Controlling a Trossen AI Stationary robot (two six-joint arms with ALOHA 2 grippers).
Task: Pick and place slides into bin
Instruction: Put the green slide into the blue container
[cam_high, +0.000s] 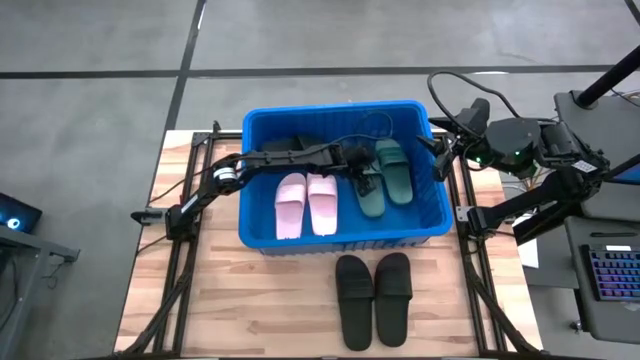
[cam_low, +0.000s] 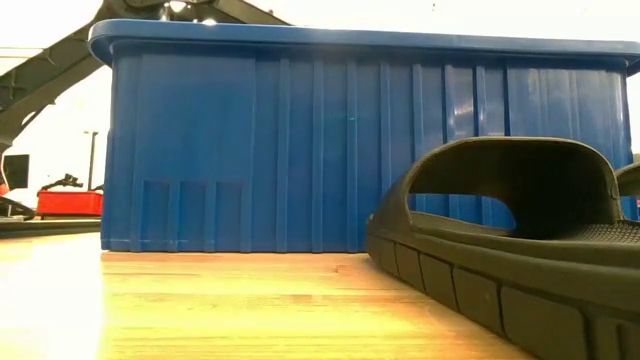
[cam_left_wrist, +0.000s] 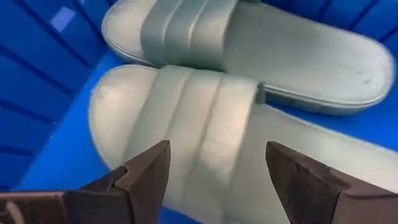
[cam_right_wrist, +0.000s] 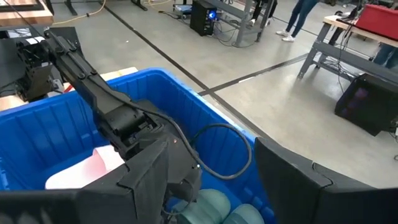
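Note:
The blue bin (cam_high: 262, 235) stands mid-table. Inside it lie a pale pink pair (cam_high: 306, 203) and a dark green pair (cam_high: 388, 177), soles down on the floor of the bin. A black pair (cam_high: 373, 296) lies on the table in front of the bin and also shows in the low view (cam_low: 520, 250). My left gripper (cam_high: 362, 176) reaches into the bin. It is open, and in the left wrist view (cam_left_wrist: 214, 180) its fingers stand over the strap of the nearer green slide (cam_left_wrist: 205, 124). My right gripper (cam_high: 441, 158) is open and empty by the bin's right rim; its own wrist view (cam_right_wrist: 211, 180) shows the same.
A dark shape (cam_high: 293, 147) lies in the bin's far left part under the left arm; I cannot tell what it is. Bare wooden table (cam_high: 240, 300) lies left of the black pair. A cable (cam_high: 372, 125) loops over the bin's far side. Metal frames run along both table sides.

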